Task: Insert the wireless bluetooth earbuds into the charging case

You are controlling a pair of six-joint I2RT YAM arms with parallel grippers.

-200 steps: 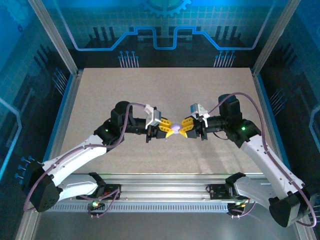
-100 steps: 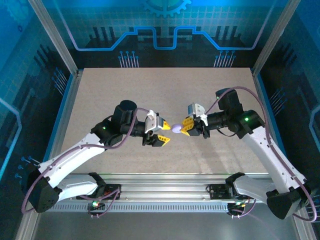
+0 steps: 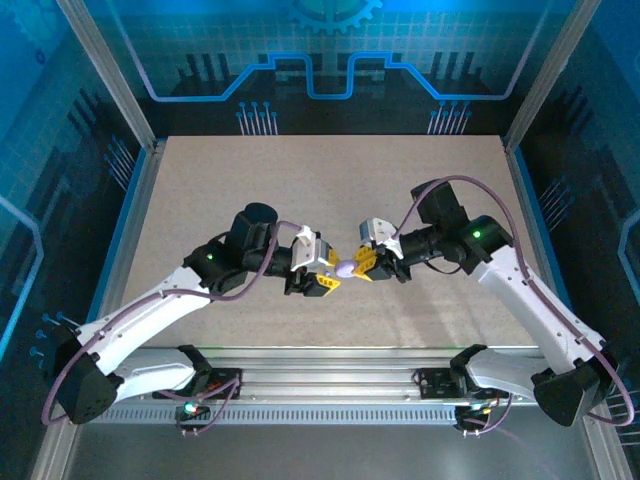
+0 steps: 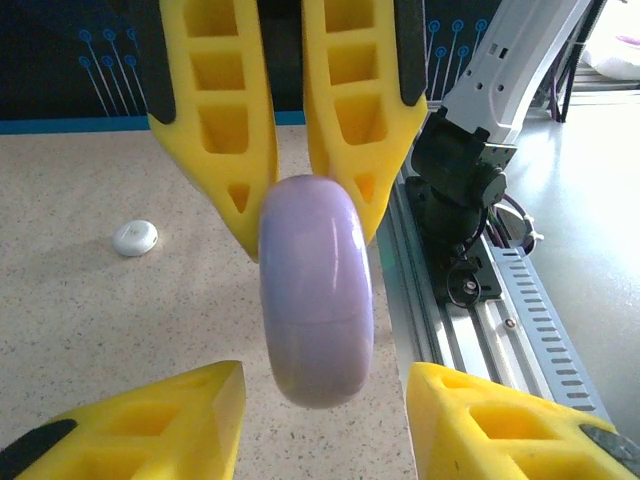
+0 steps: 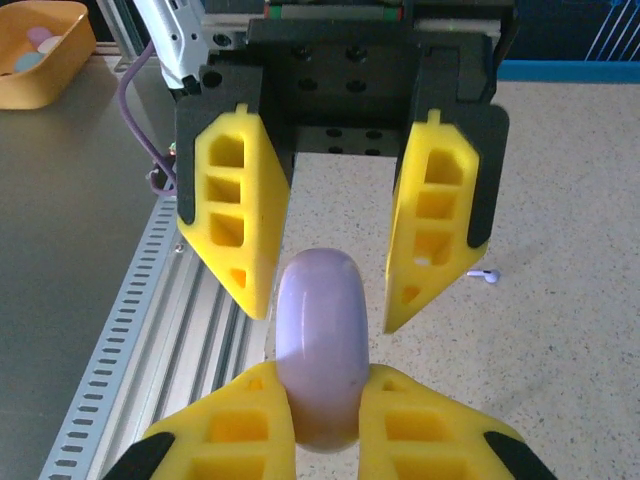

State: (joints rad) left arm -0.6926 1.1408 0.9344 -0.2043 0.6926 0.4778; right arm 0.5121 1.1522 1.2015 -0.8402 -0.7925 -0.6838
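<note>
The charging case (image 5: 320,340), a closed lavender puck, stands on edge above the table. My right gripper (image 5: 325,378) is shut on its lower rim. In the top view the case (image 3: 345,268) hangs between the right gripper (image 3: 365,263) and the left gripper (image 3: 327,273). My left gripper (image 4: 325,385) is open, one finger on each side of the case (image 4: 316,290) with a gap to it. One lavender earbud (image 5: 484,276) lies on the table beyond the left gripper's fingers (image 5: 437,220). A small white round piece (image 4: 134,237) lies on the table under the right arm.
The aluminium rail (image 4: 470,330) with the arm bases runs along the near table edge, close beside the grippers. A yellow bin (image 5: 40,40) with pastel pieces sits off the table past the rail. The speckled tabletop (image 3: 330,180) stretches behind the grippers.
The left gripper let go of the case, drew back open, then stayed about in place while the right gripper brought the case between its fingers. The right gripper kept its hold and shifted slightly left and nearer.
</note>
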